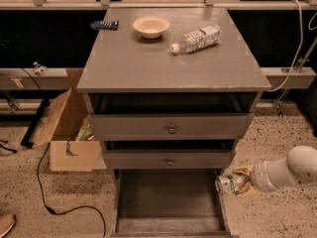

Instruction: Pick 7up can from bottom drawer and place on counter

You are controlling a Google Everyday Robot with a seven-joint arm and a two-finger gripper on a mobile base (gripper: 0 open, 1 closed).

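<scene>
My gripper (241, 181), 4 o'clock of drawer (168, 205), clenched on sideways can (228, 184); risk: can slips or clips upper drawers (148, 125) rising to counter (163, 63)

Low at the view's right, white arm (292, 170) extends, claw (244, 182) seemingly gripping the 7up can (227, 184).
</scene>
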